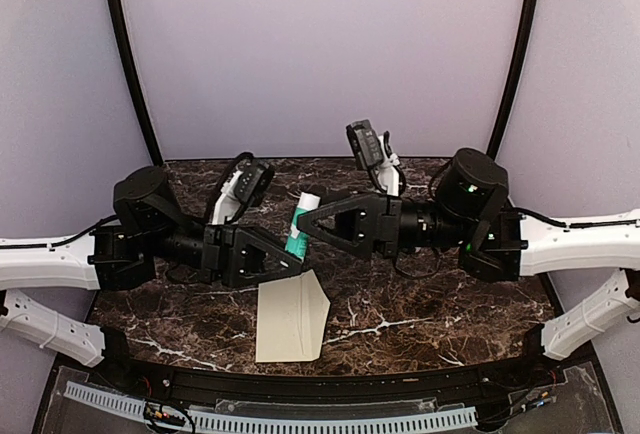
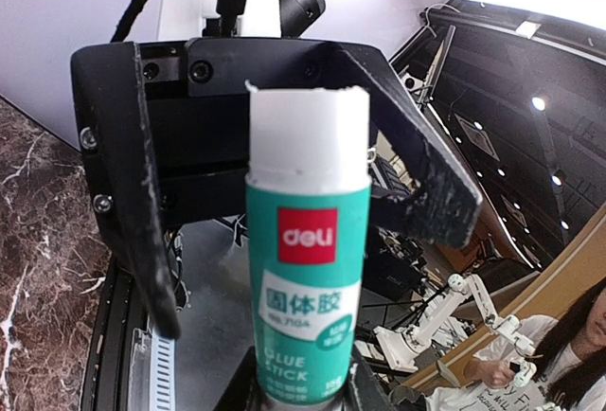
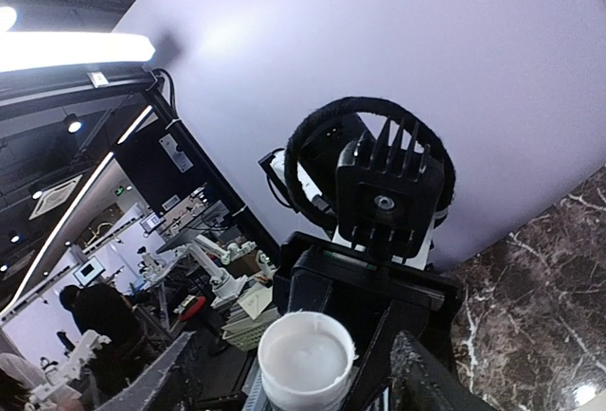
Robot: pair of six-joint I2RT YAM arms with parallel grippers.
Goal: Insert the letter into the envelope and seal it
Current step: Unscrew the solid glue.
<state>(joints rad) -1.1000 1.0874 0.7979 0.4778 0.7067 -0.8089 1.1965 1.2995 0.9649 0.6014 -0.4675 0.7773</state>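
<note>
The cream envelope (image 1: 288, 319) lies flat near the table's front edge, its pointed flap folded out to the right. The letter shows in no view. My left gripper (image 1: 296, 254) (image 2: 303, 398) is shut on the base of a teal glue stick (image 1: 299, 226) (image 2: 308, 269), which it holds above the envelope's far end with the white top tilted up and away. My right gripper (image 1: 303, 222) (image 3: 298, 384) stands open around the stick's white top (image 3: 305, 359). Its black fingers (image 2: 133, 193) flank the tube without touching it.
The dark marble table (image 1: 430, 314) runs out to both sides of the envelope. A black rail with a white perforated strip (image 1: 300, 416) borders the near edge. Both arms meet over the table's middle, with grey curved walls behind.
</note>
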